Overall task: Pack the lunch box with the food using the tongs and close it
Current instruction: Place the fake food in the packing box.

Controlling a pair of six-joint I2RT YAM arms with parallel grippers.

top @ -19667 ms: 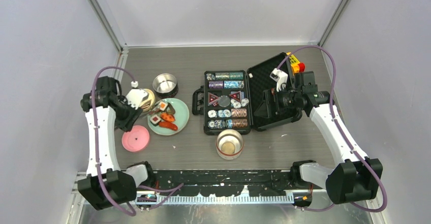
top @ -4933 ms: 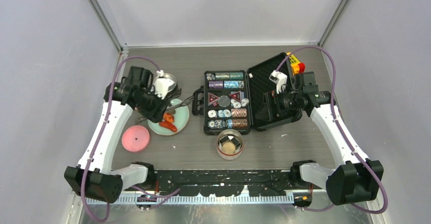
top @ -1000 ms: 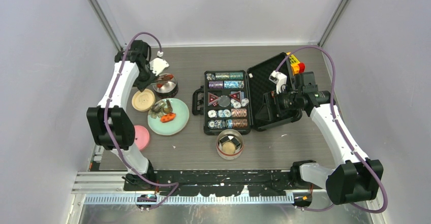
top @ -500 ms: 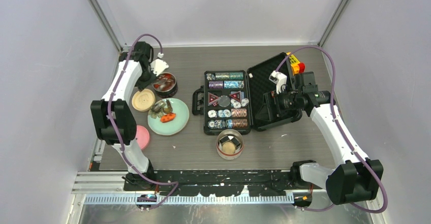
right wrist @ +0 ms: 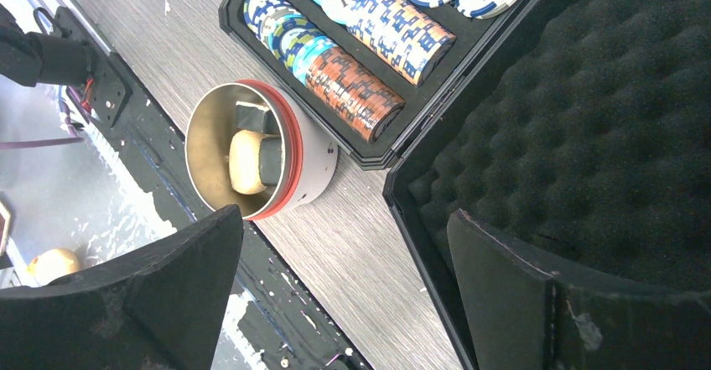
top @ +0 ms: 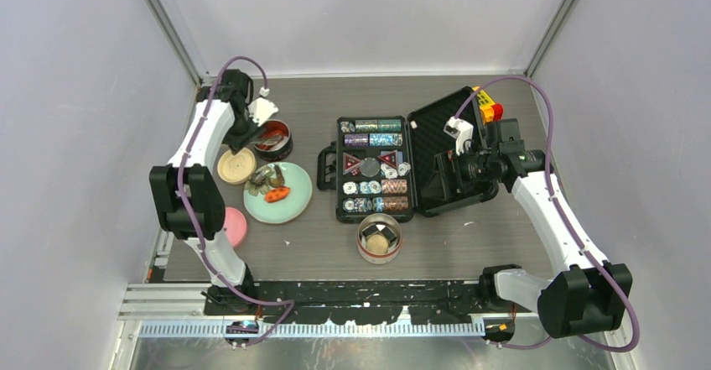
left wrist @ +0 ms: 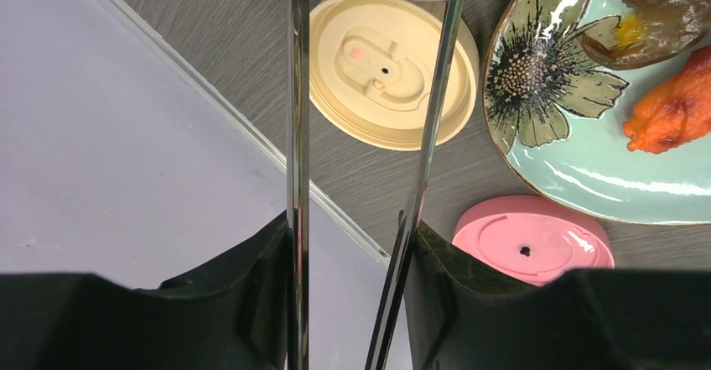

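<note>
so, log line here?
left hand: holds tongs at steel tub | right hand: open | cream lid, pink lid: off | sausage: in steel tub

My top camera looks down from the near side over the whole table (top: 319, 248). The left wrist view peers close along the tongs (left wrist: 295, 93) at cream lid (left wrist: 390, 68), pink lid (left wrist: 532, 240) and plate (left wrist: 587, 190) on the left. The right wrist view hangs close over pale tub (right wrist: 312, 169) and chip case (right wrist: 587, 135). The top view shows all of these too.
</note>
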